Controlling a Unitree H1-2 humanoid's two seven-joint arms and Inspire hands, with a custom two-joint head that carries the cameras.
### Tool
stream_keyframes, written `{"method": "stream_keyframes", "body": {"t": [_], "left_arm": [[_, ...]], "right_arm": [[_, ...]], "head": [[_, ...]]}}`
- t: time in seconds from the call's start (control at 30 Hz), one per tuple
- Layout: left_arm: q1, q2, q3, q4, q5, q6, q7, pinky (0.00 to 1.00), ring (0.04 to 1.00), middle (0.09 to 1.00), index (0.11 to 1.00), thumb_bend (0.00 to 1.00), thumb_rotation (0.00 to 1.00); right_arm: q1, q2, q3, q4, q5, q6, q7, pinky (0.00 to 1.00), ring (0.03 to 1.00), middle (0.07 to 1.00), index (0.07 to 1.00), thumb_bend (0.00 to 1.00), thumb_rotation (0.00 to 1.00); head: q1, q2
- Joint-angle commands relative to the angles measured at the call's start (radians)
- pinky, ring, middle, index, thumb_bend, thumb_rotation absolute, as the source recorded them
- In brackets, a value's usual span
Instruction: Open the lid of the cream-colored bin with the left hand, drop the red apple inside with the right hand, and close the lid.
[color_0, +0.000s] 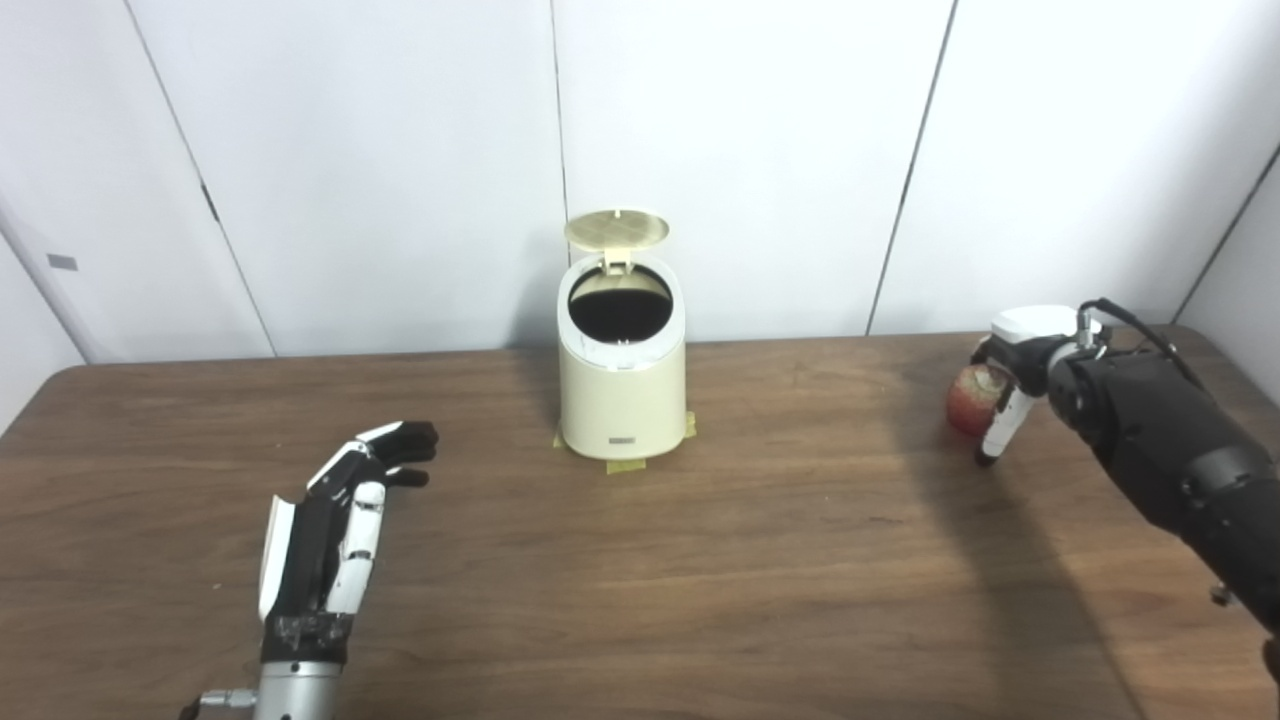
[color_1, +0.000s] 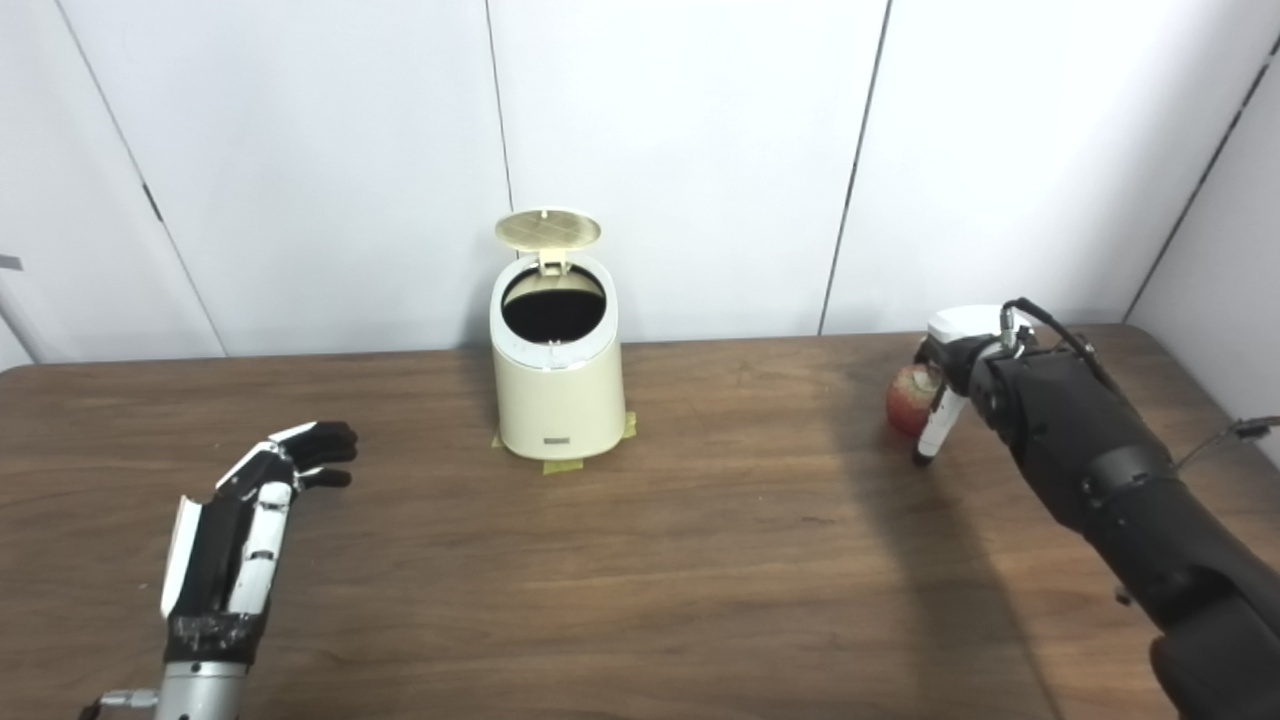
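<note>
The cream-colored bin (color_0: 622, 395) stands at the table's far middle on yellow tape. Its round lid (color_0: 616, 229) is tipped up at the back, and the dark inside shows. The red apple (color_0: 972, 398) rests on the table at the far right. My right hand (color_0: 1018, 372) reaches over the apple's top and right side, with one white finger (color_0: 1002, 432) pointing straight down beside it; the fingers behind the apple are hidden. My left hand (color_0: 340, 520) hovers partly closed above the table near the front left, holding nothing, well apart from the bin.
The brown wooden table (color_0: 700, 560) runs up to a white panelled wall (color_0: 760, 150). A black cable (color_0: 1140, 325) loops off my right wrist. A broad stretch of tabletop lies between the bin and the apple.
</note>
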Motion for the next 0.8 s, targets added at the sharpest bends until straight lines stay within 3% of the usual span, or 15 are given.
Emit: {"method": "stream_keyframes", "body": {"t": [0.0, 0.13, 0.53, 0.6, 0.63, 0.67, 0.77], "left_arm": [[-0.021, 0.004, 0.002, -0.03, 0.002, -0.017, -0.005, 0.64, 0.715, 0.725, 0.714, 0.16, 0.89], [-0.02, 0.001, 0.003, -0.028, 0.004, -0.022, -0.001, 0.64, 0.711, 0.722, 0.711, 0.16, 0.86], [-0.02, -0.001, 0.002, -0.026, 0.011, -0.033, 0.002, 0.63, 0.705, 0.72, 0.708, 0.16, 0.9], [-0.019, -0.003, 0.003, -0.027, 0.012, -0.036, 0.004, 0.63, 0.705, 0.718, 0.706, 0.16, 0.9], [-0.02, -0.003, 0.003, -0.024, 0.009, -0.041, 0.004, 0.63, 0.706, 0.717, 0.706, 0.16, 0.89], [-0.02, -0.003, 0.003, -0.022, 0.007, -0.045, 0.003, 0.63, 0.705, 0.716, 0.705, 0.16, 0.89], [-0.022, -0.003, 0.003, -0.017, 0.003, -0.049, 0.003, 0.63, 0.703, 0.713, 0.701, 0.17, 0.88]], "right_arm": [[-0.031, -0.012, -0.022, -0.006, 0.018, -0.015, -0.041, 0.67, 0.83, 0.891, 0.822, 0.97, 0.26], [-0.028, -0.014, -0.019, -0.03, 0.022, -0.026, -0.046, 0.61, 0.789, 0.881, 0.817, 0.97, 0.26], [-0.041, -0.011, 0.011, -0.001, -0.004, -0.044, -0.067, 0.66, 0.8, 0.866, 0.805, 0.94, 0.22], [-0.031, -0.003, 0.004, 0.002, -0.019, -0.027, -0.13, 0.58, 0.729, 0.791, 0.737, 0.89, 0.14], [-0.022, 0.009, -0.01, 0.008, -0.024, -0.007, -0.187, 0.5, 0.622, 0.633, 0.621, 0.71, 0.07], [-0.015, 0.019, -0.02, 0.016, -0.028, 0.007, -0.237, 0.44, 0.544, 0.563, 0.536, 0.6, 0.03], [-0.008, 0.036, -0.038, 0.039, -0.024, 0.016, -0.323, 0.39, 0.449, 0.543, 0.475, 0.53, 0.0]], "head": [[0.0, 0.001], [0.003, 0.002], [0.003, 0.004], [0.004, 0.005], [0.004, 0.006], [0.002, 0.006], [0.001, 0.005]]}}
